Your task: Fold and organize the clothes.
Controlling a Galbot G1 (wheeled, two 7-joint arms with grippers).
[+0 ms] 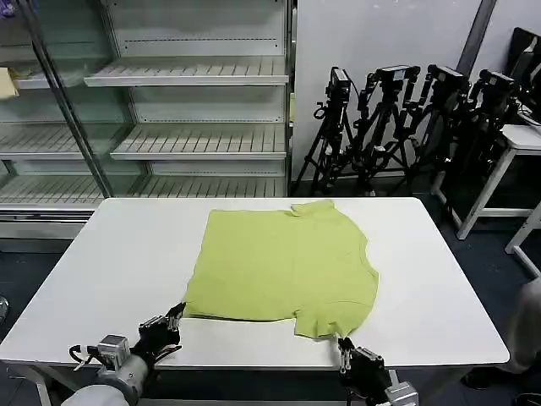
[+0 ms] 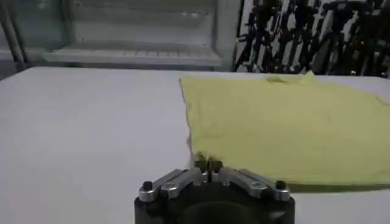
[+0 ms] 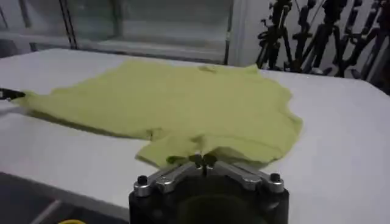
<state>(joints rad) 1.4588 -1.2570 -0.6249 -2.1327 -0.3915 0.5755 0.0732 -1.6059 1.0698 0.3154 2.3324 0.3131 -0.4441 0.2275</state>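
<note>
The clothes are one lime yellow-green T-shirt (image 1: pixel 283 264), spread flat across the middle of the white table (image 1: pixel 110 254). One sleeve (image 1: pixel 325 321) points toward the near edge. My left gripper (image 1: pixel 177 311) is raised above the table at the shirt's near left corner (image 2: pixel 198 155). Its fingers are shut, pinching that corner, and the corner tapers into the tips. My right gripper (image 1: pixel 342 342) sits at the table's near edge, at the edge of the near sleeve (image 3: pixel 201 146). It is shut, with the cloth pinched between its fingertips.
Bare white tabletop surrounds the shirt on all sides. Behind the table stand metal shelves (image 1: pixel 194 110) and a row of black tripods (image 1: pixel 406 127). A second white table (image 1: pixel 524 139) is at the far right.
</note>
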